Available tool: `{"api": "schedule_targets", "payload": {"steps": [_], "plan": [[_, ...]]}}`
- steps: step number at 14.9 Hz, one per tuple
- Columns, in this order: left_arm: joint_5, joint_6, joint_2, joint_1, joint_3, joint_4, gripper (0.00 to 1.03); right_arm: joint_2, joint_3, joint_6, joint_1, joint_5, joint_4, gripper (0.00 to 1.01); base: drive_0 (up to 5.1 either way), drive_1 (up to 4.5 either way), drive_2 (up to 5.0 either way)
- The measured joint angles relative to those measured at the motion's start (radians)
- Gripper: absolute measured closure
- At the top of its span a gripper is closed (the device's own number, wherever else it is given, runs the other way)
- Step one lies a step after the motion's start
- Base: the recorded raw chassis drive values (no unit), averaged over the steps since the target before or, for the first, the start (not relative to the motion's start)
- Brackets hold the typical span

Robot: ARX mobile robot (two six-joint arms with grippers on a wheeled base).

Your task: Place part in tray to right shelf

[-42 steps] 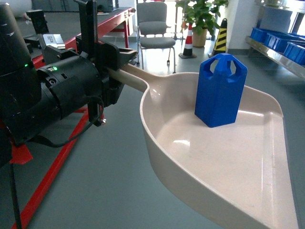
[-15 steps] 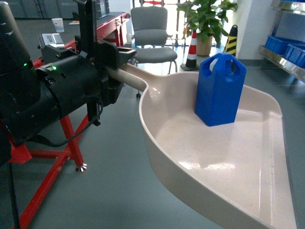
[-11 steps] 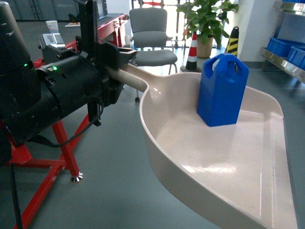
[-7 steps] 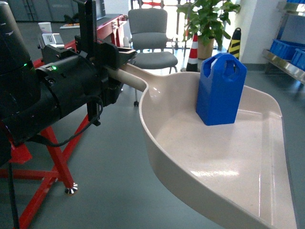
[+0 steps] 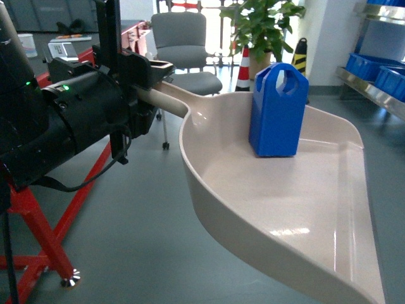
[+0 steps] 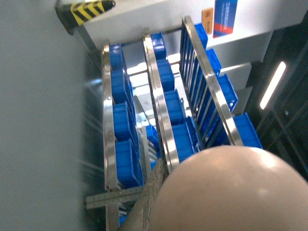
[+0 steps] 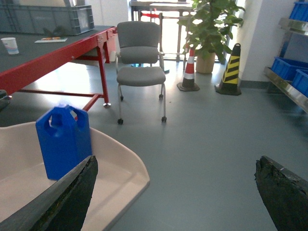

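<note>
Head view: the left gripper (image 5: 149, 79), at upper left, is clenched on the long handle of a large cream-beige glossy plastic scoop-shaped tray (image 5: 304, 215), holding it roughly level, likely so the load stays put. A small bright blue plastic jug-like part (image 5: 277, 111) stands upright at the tray's back wall, centre frame. Grey floor, a grey office chair (image 5: 182, 54) and a potted plant (image 5: 259, 25) lie behind; a steel shelf with blue crates (image 5: 373, 85) sits far right, well apart. Left wrist view: the tray's pale underside (image 6: 226, 192) fills the lower right, steel racks with blue bins (image 6: 168, 110) beyond. Right wrist view: the right gripper (image 7: 178, 192) is released, its dark fingers (image 7: 67, 197) wide apart, holding nothing; the part stands in the tray at lower left.
</note>
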Motion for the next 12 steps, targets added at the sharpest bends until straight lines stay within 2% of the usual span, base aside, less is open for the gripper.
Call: {"api": "schedule_targets", "payload": {"steps": [2,12], "plan": [[0.011,0.0,0.0,-0.014,0.0,-0.003,0.91,0.0,0.0,0.0,0.0,0.0,0.0,0.03,-1.7,-1.72,-1.7],[0.009,0.0,0.0,-0.01,0.0,-0.004,0.91,-0.002,0.0,0.0,0.0,0.0,0.0,0.03,-1.5,-1.54,-1.5]]}}
